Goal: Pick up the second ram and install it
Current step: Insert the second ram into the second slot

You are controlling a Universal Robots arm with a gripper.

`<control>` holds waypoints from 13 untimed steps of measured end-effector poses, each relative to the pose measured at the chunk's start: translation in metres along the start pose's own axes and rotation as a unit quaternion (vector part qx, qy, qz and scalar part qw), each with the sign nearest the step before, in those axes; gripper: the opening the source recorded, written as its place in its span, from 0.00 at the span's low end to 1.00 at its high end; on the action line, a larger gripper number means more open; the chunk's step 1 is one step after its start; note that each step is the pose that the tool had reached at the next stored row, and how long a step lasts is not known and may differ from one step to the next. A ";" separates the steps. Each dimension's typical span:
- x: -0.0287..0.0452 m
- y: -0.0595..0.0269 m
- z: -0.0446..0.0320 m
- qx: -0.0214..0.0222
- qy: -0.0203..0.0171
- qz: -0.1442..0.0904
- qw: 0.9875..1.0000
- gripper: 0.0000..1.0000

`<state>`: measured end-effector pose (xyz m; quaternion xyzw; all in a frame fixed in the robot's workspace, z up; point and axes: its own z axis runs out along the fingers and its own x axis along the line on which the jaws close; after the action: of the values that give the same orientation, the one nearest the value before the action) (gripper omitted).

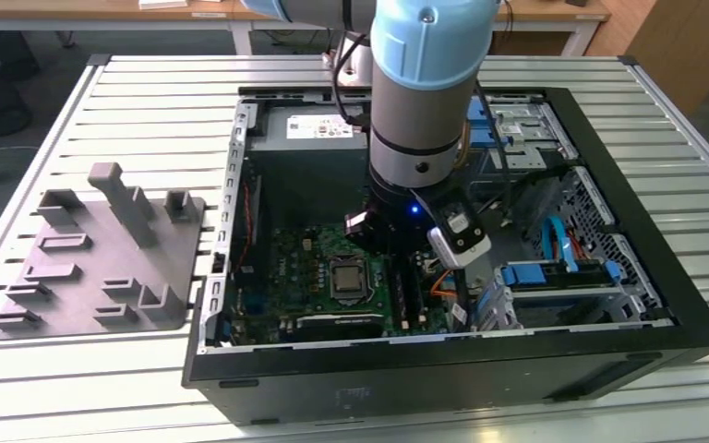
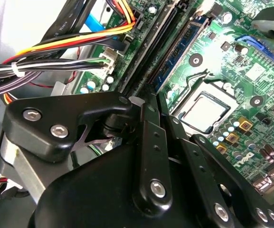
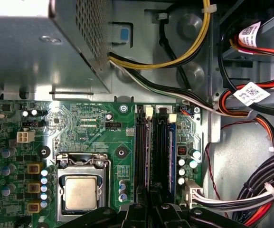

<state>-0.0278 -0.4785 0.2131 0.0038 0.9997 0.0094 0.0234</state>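
Observation:
A blue-green ram (image 3: 171, 152) with black chips stands upright in a motherboard slot, also seen in the second wrist view as the ram (image 2: 183, 43). My gripper (image 2: 152, 99) sits low inside the PC case, fingertips drawn together at the near end of the dark slots (image 3: 151, 147) right beside that stick. Nothing shows between the fingertips. The gripper (image 3: 151, 208) lines up with those slots in the first wrist view. Whether the slot under the tips holds a stick I cannot tell. In the exterior view the arm's wrist (image 1: 416, 185) covers this spot.
The CPU socket (image 3: 81, 192) lies close beside the slots. Bundled cables (image 3: 265, 190) run on the other side, and the power supply box (image 3: 37, 47) is beyond. The open PC case (image 1: 650, 305) walls in the arm. A grey plastic fixture (image 1: 96, 263) lies at the exterior view's left.

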 end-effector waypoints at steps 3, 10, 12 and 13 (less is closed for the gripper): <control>0.0000 -0.0001 0.0003 0.000 0.000 0.000 1.000 0.14; 0.0000 0.0001 0.0010 -0.001 0.000 0.000 1.000 0.15; 0.0000 -0.0001 0.0006 0.000 0.000 0.000 1.000 0.21; 0.0000 -0.0001 -0.0001 0.000 0.000 0.000 1.000 0.21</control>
<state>-0.0278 -0.4787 0.2132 0.0037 0.9997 0.0091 0.0233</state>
